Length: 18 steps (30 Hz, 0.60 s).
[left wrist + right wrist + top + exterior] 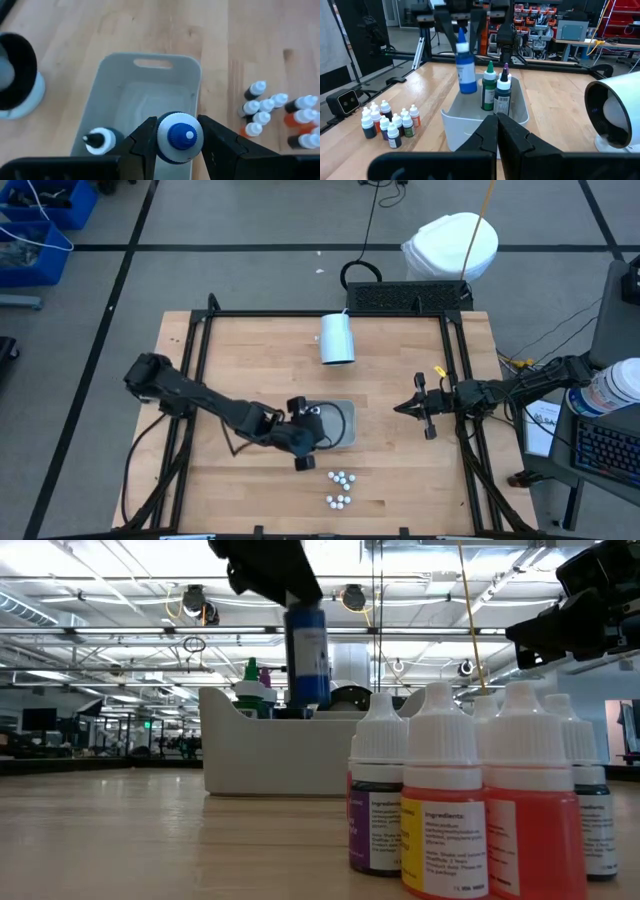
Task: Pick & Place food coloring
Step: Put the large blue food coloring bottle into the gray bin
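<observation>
My left gripper (179, 150) is shut on a blue food coloring bottle (466, 70), which hangs over the grey bin (347, 412) in the middle of the table. In the bin stand a green bottle (489, 92) and a dark one (503, 93). Several small white-capped bottles (340, 488) stand in two clusters on the table near its front edge, close in the low view (460, 810). My right gripper (403, 408) waits shut at the table's right, pointing level toward the bin. My left gripper pinches the blue bottle by its white collar (164, 142), just under the blue tip, between its two fingers (479, 27). The fingers come from above, slanting down. The bottle hangs about upright below them, clear of the bin, with its base (468, 90) near rim height.
A large white lamp stands at the table's far middle, behind the bin. Black frame rails (455, 380) run along the table's edges. Bare wood lies left of the bin and between the bin and my right gripper.
</observation>
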Each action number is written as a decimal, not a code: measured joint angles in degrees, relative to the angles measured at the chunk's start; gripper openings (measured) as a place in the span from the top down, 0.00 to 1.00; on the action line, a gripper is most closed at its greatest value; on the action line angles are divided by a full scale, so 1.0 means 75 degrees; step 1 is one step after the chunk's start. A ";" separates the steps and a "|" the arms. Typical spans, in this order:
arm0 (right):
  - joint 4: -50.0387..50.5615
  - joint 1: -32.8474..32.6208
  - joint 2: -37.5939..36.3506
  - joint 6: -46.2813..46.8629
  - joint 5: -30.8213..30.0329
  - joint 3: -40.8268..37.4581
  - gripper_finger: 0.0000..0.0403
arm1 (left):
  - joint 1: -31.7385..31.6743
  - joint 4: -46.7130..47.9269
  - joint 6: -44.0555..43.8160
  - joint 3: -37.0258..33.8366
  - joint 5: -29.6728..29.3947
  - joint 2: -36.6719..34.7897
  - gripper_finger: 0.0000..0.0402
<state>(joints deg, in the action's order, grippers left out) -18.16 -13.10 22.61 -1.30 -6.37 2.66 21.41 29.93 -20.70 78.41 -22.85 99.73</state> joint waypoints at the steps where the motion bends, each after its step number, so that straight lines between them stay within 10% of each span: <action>1: -0.0002 -0.0003 0.0000 0.0002 0.0000 0.0000 1.00 | 0.0000 -0.0008 -0.0054 0.0000 -0.0001 0.0084 0.67; 18: -0.0055 0.0000 0.0038 -0.0003 -0.0003 0.0001 1.00 | -0.0082 0.0272 -0.0572 -0.0006 -0.0452 0.0302 0.68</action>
<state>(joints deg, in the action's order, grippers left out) -18.57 -13.10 22.90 -1.32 -6.39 2.66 20.79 31.97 -24.99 78.37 -26.24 102.00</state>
